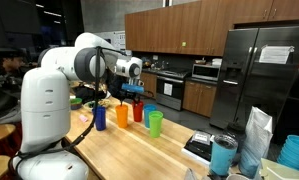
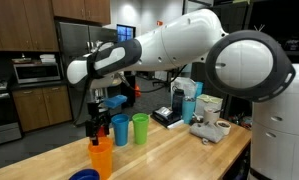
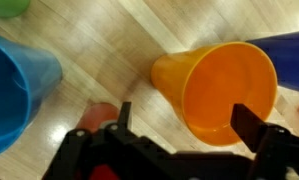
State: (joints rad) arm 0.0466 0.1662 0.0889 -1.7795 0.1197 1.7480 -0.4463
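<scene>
Several plastic cups stand on the wooden table. In the wrist view my gripper is open and empty just above the orange cup, whose rim lies between the two fingers. A light blue cup is to the left, a green cup at the top left, a dark blue one at the top right, and a bit of a red cup shows by the left finger. In both exterior views the gripper hangs over the cup group, near the orange cup.
A black appliance, a blue tumbler, a white bag and stacked bowls stand at the table's far end. The green cup is the outermost of the group. Kitchen cabinets and a fridge are behind.
</scene>
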